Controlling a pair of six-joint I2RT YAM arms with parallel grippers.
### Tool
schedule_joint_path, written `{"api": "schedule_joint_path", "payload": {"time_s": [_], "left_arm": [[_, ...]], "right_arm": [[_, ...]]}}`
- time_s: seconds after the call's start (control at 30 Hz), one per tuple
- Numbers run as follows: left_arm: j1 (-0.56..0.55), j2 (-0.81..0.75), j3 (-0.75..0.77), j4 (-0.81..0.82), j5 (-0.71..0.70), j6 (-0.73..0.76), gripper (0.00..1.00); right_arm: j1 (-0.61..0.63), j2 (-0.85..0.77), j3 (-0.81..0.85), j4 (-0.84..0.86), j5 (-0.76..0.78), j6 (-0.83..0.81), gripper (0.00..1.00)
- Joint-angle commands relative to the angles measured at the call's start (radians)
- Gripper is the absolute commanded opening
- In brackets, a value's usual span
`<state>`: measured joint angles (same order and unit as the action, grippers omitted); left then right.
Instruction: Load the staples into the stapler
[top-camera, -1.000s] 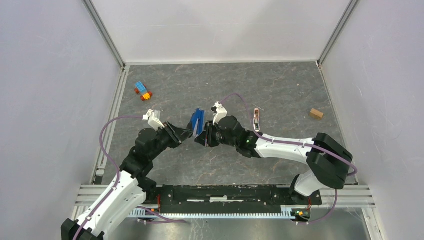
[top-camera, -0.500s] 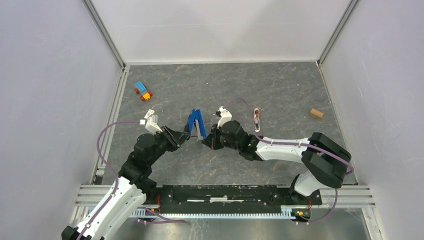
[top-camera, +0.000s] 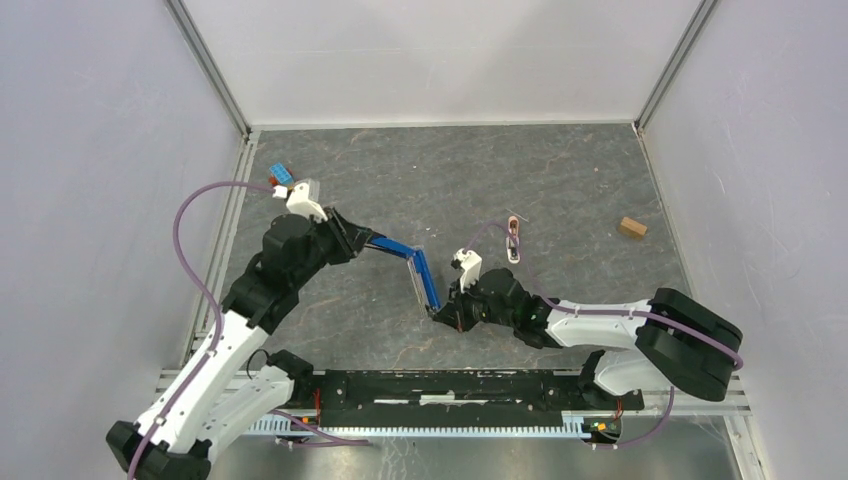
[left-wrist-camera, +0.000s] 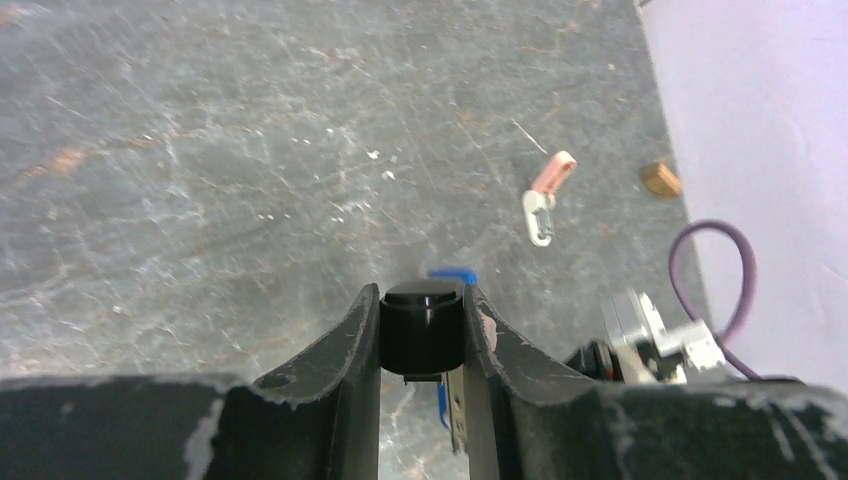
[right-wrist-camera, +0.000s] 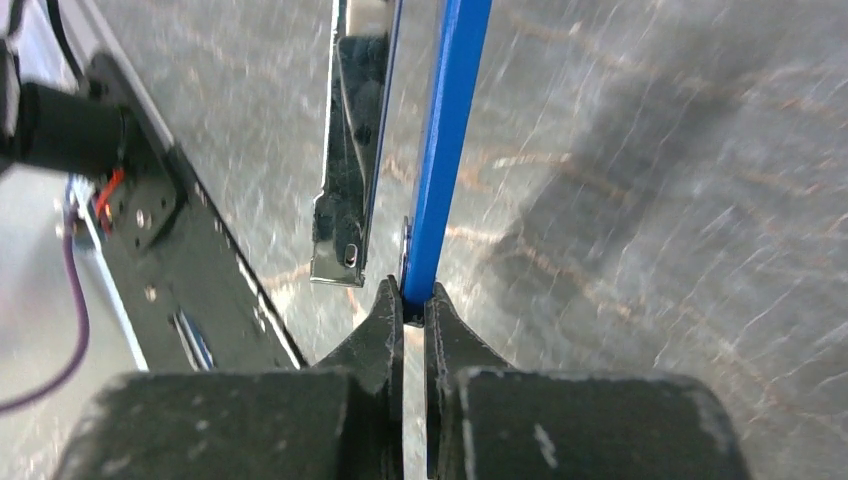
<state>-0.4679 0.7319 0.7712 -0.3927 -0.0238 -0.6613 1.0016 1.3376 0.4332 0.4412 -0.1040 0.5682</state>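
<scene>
**A:** End effector status?

**B:** Left end effector (left-wrist-camera: 420, 296) is clamped on the stapler's black end (left-wrist-camera: 421, 335). Right end effector (right-wrist-camera: 413, 292) is pinched tight on the thin edge of the blue cover (right-wrist-camera: 450, 130). The stapler (top-camera: 426, 282) hangs between them near mid-bench, hinged wide open, with the metal magazine channel (right-wrist-camera: 352, 150) exposed beside the cover.

**A:** How will it handle?

**B:** My read is light, rigid plastic and steel, with a sprung hinge that will probably push to close. The cover edge is narrow and smooth, so the right grip could slip. The black end is the more secure hold. I'd keep the pull along the arms and avoid twisting.

**A:** Staples?

**B:** I can't pick them out for certain. A strip that small would be brittle and hard to pinch flat off the bench.

**A:** Surroundings?

**B:** The bench (top-camera: 570, 170) is grey, marbled and hard. A pink-and-white piece (top-camera: 513, 240) sits just beyond the right arm, and a tan block (top-camera: 631, 227) is far right. The toy bricks (top-camera: 281, 178) are far left, behind the left wrist. White walls enclose three sides.
</scene>
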Motion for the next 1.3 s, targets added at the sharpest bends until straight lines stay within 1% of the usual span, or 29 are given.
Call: {"api": "schedule_joint_path", "payload": {"time_s": [0.0, 0.13, 0.2, 0.27, 0.37, 0.6, 0.73, 0.83, 0.9, 1.07, 1.17, 1.27], "left_arm": [[0.009, 0.081, 0.078, 0.115, -0.148, 0.168, 0.02], [0.008, 0.158, 0.105, 0.157, -0.186, 0.226, 0.02], [0.009, 0.192, 0.103, 0.175, -0.211, 0.254, 0.04], [0.011, 0.226, 0.099, 0.195, -0.226, 0.265, 0.13], [0.021, 0.278, 0.100, 0.224, -0.192, 0.257, 0.22], [0.036, 0.378, 0.152, 0.230, -0.090, 0.209, 0.57], [0.042, 0.400, 0.200, 0.168, -0.079, 0.217, 0.78], [0.048, 0.399, 0.251, 0.082, -0.105, 0.230, 0.89], [0.052, 0.394, 0.292, 0.003, -0.113, 0.230, 0.92], [0.055, 0.370, 0.355, -0.222, -0.080, 0.213, 0.92], [0.055, 0.312, 0.336, -0.316, -0.058, 0.187, 0.90], [0.055, 0.209, 0.279, -0.341, -0.008, 0.164, 0.88]], "right_arm": [[0.037, -0.017, -0.032, 0.008, -0.177, -0.139, 0.00], [0.055, -0.024, -0.057, 0.012, -0.226, -0.150, 0.00], [0.060, -0.038, -0.070, 0.031, -0.245, -0.144, 0.00], [0.060, -0.048, -0.079, 0.051, -0.264, -0.133, 0.00], [0.059, -0.060, -0.091, 0.081, -0.294, -0.100, 0.00], [0.059, -0.047, -0.094, 0.116, -0.282, 0.039, 0.00], [0.059, -0.013, -0.108, 0.180, -0.283, 0.143, 0.00], [0.058, 0.008, -0.111, 0.236, -0.285, 0.208, 0.00], [0.056, 0.014, -0.111, 0.267, -0.279, 0.246, 0.00], [0.029, 0.011, -0.108, 0.312, -0.259, 0.319, 0.00], [0.011, 0.008, -0.117, 0.346, -0.260, 0.372, 0.00], [-0.009, -0.005, -0.124, 0.351, -0.244, 0.419, 0.00]]}}
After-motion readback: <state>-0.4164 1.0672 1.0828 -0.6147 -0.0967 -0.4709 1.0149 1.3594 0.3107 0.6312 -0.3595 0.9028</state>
